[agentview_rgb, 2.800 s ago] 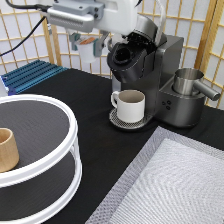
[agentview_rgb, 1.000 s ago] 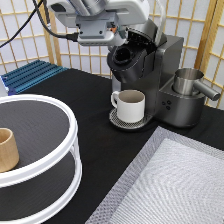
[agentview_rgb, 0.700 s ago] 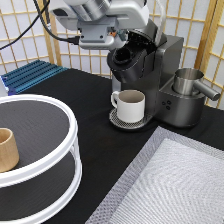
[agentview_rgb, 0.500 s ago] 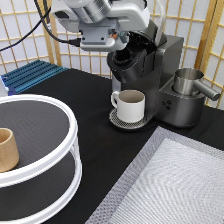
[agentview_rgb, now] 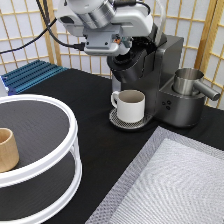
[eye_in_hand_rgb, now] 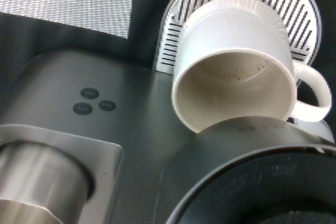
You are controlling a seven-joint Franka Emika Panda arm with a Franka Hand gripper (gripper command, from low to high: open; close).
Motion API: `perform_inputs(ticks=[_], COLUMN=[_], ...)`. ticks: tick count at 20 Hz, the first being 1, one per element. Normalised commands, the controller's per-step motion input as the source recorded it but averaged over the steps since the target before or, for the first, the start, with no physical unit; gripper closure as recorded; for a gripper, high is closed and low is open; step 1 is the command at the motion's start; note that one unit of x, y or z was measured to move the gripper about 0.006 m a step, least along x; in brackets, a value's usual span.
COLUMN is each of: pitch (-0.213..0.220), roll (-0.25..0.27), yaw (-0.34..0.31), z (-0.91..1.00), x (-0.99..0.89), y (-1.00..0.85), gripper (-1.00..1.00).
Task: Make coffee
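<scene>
Since approx. 3 s back the arm had swung across from the exterior view's top left, and the gripper had come down against the open brew head of the coffee machine.

Nearest me sat a tan wooden cup on the white tiered stand, w/ a grey mat at the exterior view's bottom right. Further back, the white mug stood upright on the drip tray, under the brew head, and a steel jug sat on the machine's right side.

The gripper was closed on the pod; the arm's body partly hid it. The coffee pod was partly visible in the gripper in the exterior view.

My guess re handling: the pod would be v. light, thin-walled, w/ an easily dented foil lid. Best pinched gently across the sides, just below the rim.

Only the wrist view showed inside the mug: empty, w/ faint brown specks. It also showed the machine's three buttons. Only the exterior view showed the arm and stand.
</scene>
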Motion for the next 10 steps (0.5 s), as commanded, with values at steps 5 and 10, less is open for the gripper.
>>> perform_inputs(ticks=[5, 10], pitch=[0.018, 0.017], roll=[0.063, 0.056], yaw=[-0.114, -0.097], z=[-0.01, 0.00], x=[-0.07, -0.04], y=[0.27, 0.32], gripper=[1.00, 1.00])
